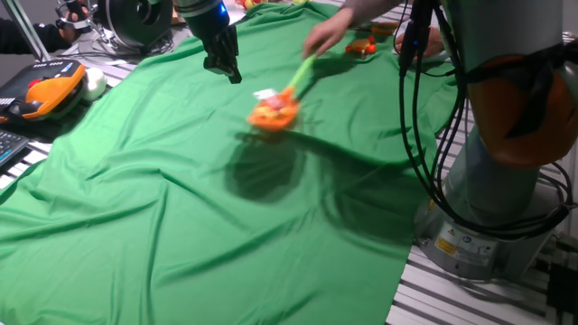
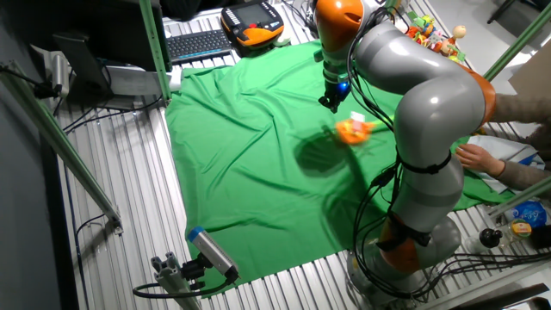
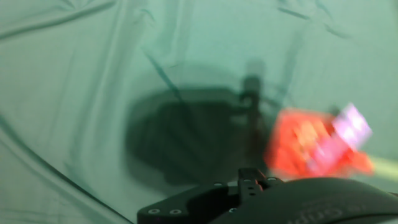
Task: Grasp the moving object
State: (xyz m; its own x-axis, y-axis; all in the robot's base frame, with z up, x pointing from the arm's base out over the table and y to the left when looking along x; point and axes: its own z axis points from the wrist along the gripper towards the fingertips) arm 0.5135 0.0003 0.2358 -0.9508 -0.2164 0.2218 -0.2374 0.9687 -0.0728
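Note:
The moving object (image 1: 266,94) is a tiny whitish item riding on an orange scoop (image 1: 274,114) with a green handle (image 1: 303,70), which a person's hand (image 1: 327,36) holds above the green cloth (image 1: 181,199). My gripper (image 1: 224,70) hangs above the cloth, left of and slightly behind the scoop, apart from it; its two dark fingers are shut and hold nothing. In the other fixed view the gripper (image 2: 331,102) is just above the scoop (image 2: 351,131) and the item (image 2: 357,117). The hand view shows the scoop (image 3: 305,152) and the item (image 3: 349,127), blurred, at the right.
Orange-red toys (image 1: 364,47) lie near the cloth's far edge. An orange-and-grey pendant (image 1: 41,95) and a keyboard (image 2: 200,43) lie beside the cloth. The arm's base (image 1: 492,217) stands at the right. A second hand (image 2: 475,158) rests by the cloth.

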